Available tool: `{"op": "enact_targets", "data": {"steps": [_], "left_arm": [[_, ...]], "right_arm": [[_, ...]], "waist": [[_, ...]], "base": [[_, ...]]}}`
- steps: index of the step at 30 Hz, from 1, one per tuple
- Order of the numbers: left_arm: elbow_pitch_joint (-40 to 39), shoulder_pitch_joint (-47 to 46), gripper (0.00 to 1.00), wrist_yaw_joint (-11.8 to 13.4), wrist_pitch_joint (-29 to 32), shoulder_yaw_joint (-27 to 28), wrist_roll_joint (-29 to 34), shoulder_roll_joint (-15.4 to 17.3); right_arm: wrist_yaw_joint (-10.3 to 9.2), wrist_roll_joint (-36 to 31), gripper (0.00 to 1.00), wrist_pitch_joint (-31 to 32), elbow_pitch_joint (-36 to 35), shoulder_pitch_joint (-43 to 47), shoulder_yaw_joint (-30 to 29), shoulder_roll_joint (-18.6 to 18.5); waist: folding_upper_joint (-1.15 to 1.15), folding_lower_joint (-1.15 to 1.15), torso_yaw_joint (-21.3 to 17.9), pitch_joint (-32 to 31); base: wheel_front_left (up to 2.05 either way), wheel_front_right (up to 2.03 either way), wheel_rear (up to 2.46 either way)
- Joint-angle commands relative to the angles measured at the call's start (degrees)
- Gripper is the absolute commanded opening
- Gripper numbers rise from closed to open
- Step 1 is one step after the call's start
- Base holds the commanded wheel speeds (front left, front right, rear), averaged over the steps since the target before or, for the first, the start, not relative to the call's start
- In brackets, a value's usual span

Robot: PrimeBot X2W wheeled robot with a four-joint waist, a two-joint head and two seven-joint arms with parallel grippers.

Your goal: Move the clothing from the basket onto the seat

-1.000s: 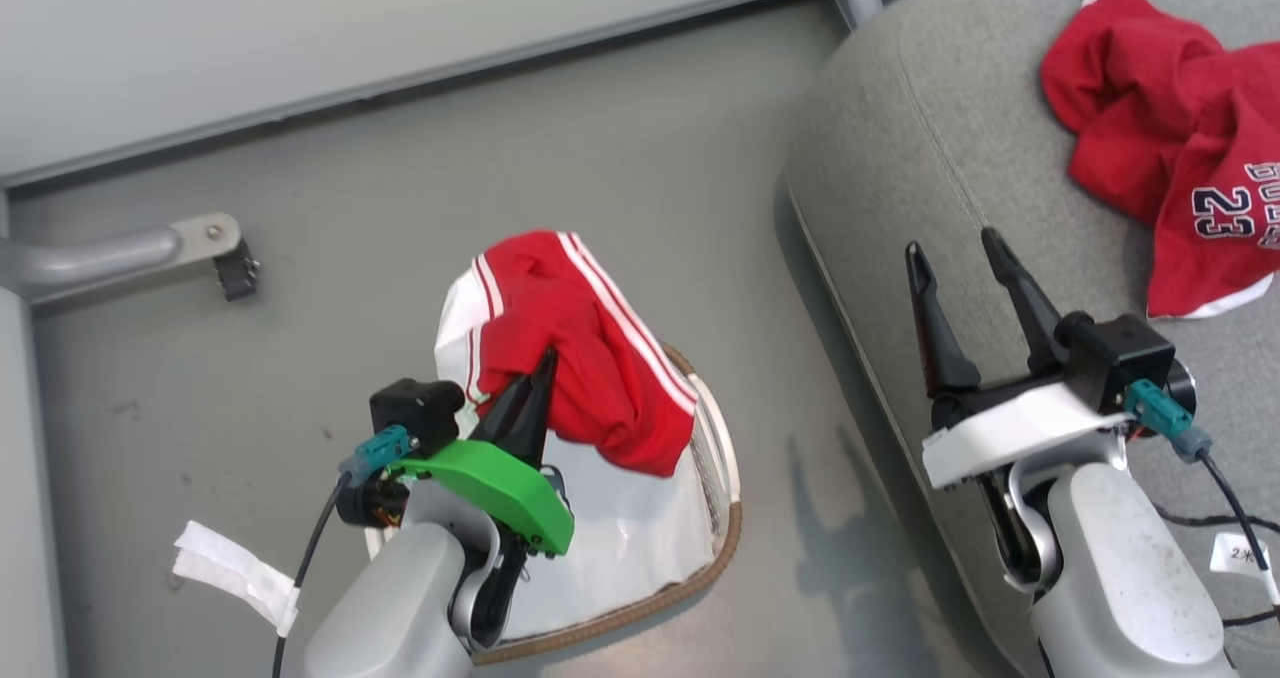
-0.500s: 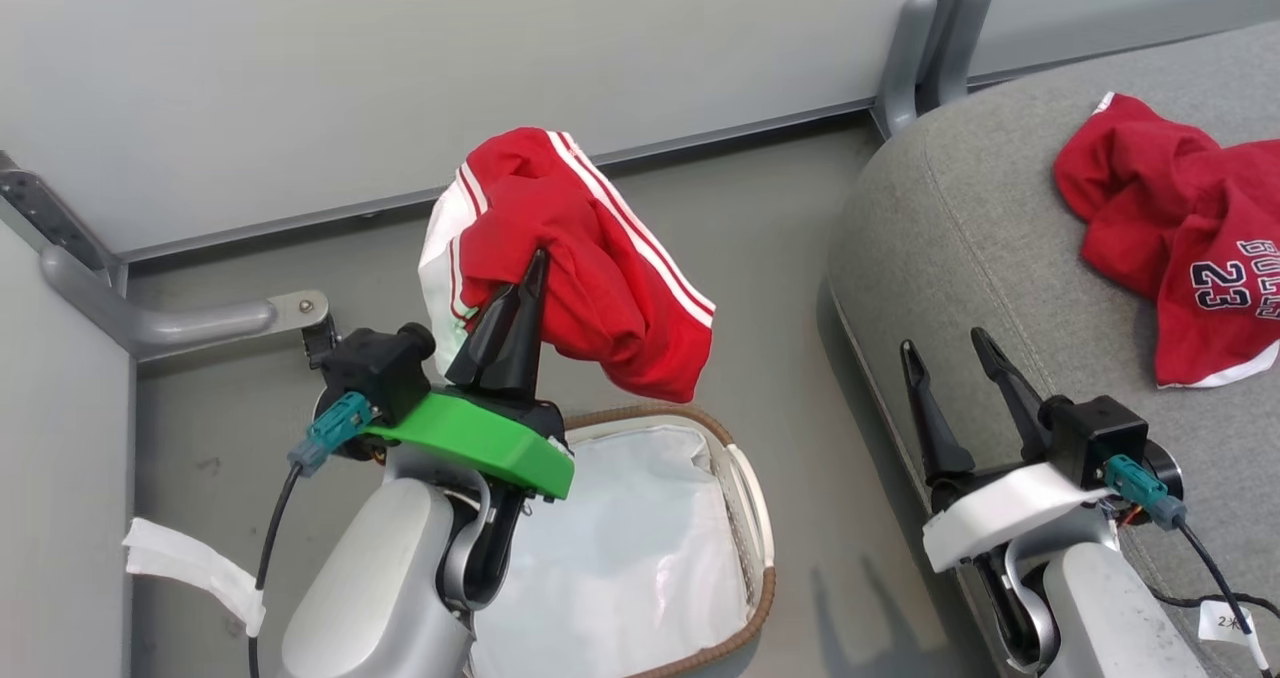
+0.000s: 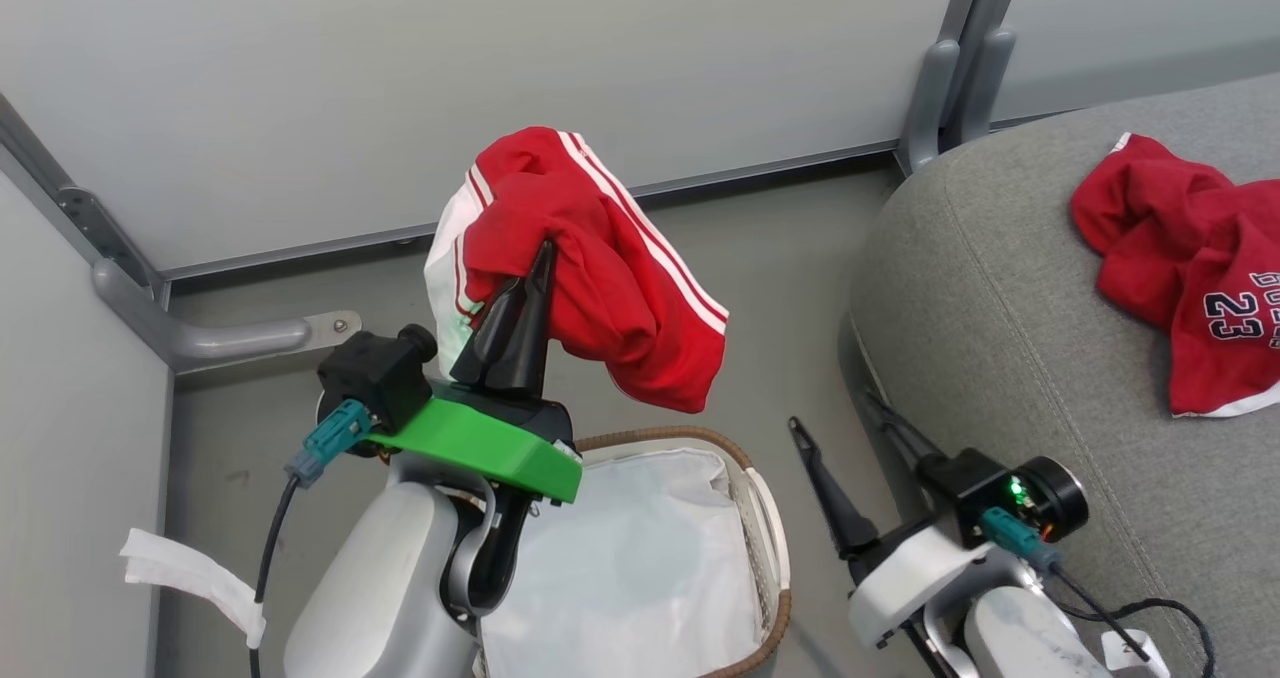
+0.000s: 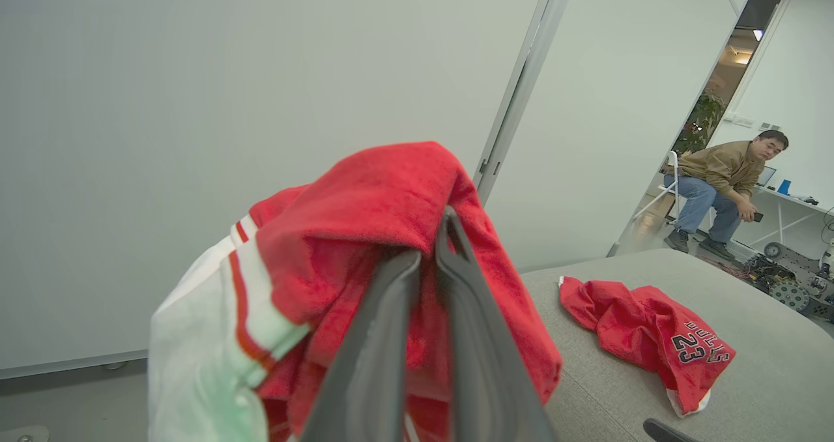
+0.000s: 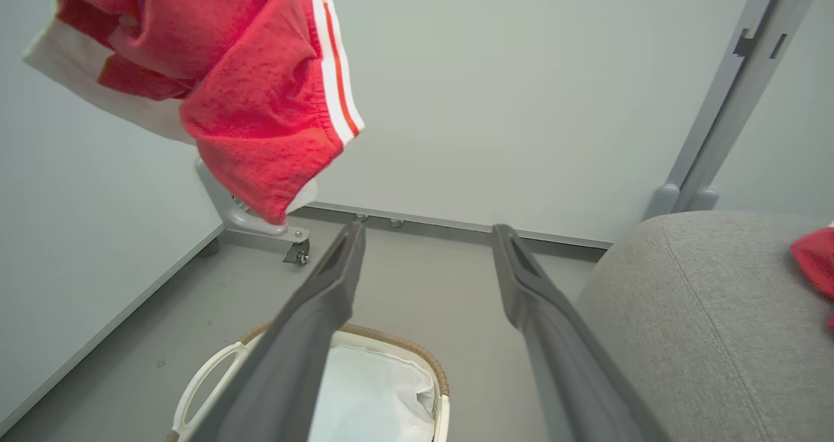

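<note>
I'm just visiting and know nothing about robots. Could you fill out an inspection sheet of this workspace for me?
Surface: grey floor; large grey seat at right.
Job's things: striped red shorts hang above the basket, which shows its white liner; red jersey lies on the seat.
Clutter: nothing seen.
Tools: left tool shut on the shorts; right tool open, empty.
Cables: black cable off the left wrist; another off the right.
Surroundings: pale partition walls; a person sits beyond a doorway.
</note>
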Motion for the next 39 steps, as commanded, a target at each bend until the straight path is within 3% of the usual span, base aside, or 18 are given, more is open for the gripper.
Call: {"op": "enact_targets", "data": {"steps": [1, 6, 11, 19, 30, 31, 33, 39], "left_arm": [[-0.5, 0.83, 0.0, -0.24, -0.21, -0.2, -0.25, 0.05], [-0.79, 0.69, 0.0, -0.24, -0.21, -1.28, -1.22, 0.04], [-1.05, -0.42, 0.0, -0.24, -0.21, -2.92, -2.31, 0.03], [-1.11, -1.57, 0.0, -0.24, -0.22, -5.64, -4.02, 0.05], [-1.52, -2.6, 0.0, -0.24, -0.21, -10.46, -6.38, 0.04], [-1.54, -2.73, 0.0, -0.24, -0.21, -10.79, -6.55, 0.04], [-1.58, -3.04, 0.0, -0.24, -0.21, -11.33, -6.86, 0.04], [-1.68, -3.36, 0.0, -0.24, -0.22, -12.13, -7.73, 0.04]], "right_arm": [[-0.06, -0.76, 1.0, 0.0, -0.26, -0.98, 1.89, -0.46], [-0.07, -1.78, 1.0, 0.0, 0.78, -4.36, 9.33, -0.98], [-0.07, -3.83, 1.0, 0.0, 3.78, -8.66, 12.47, -0.73], [-0.07, -7.71, 1.0, 0.0, 8.72, -12.94, 12.24, 0.33], [-0.07, -7.49, 1.0, 0.0, 11.5, -14.91, 12.54, 0.82], [-0.07, -7.0, 0.71, 0.0, 12.12, -15.1, 12.7, 0.81], [-0.07, -5.7, 0.0, 0.0, 13.75, -15.17, 13.19, 0.82], [-0.07, -2.26, 0.0, 0.0, 15.47, -15.14, 13.57, 0.81]], "waist": [[0.0, 0.0, 0.22, 0.04], [0.0, 0.0, 0.97, 0.27], [0.0, 0.0, 2.16, 0.68], [0.0, 0.0, 4.62, 1.0], [0.0, 0.0, 7.11, 1.15], [0.0, 0.0, 7.31, 1.15], [0.0, 0.0, 7.65, 1.2], [0.0, 0.0, 8.36, 1.57]], "base": [[0.0, 0.0, 0.0], [0.0, 0.0, 0.0], [0.0, 0.0, 0.0], [0.0, 0.0, 0.0], [0.0, 0.0, 0.0], [0.0, 0.0, 0.0], [0.0, 0.0, 0.0], [0.0, 0.0, 0.0]]}}
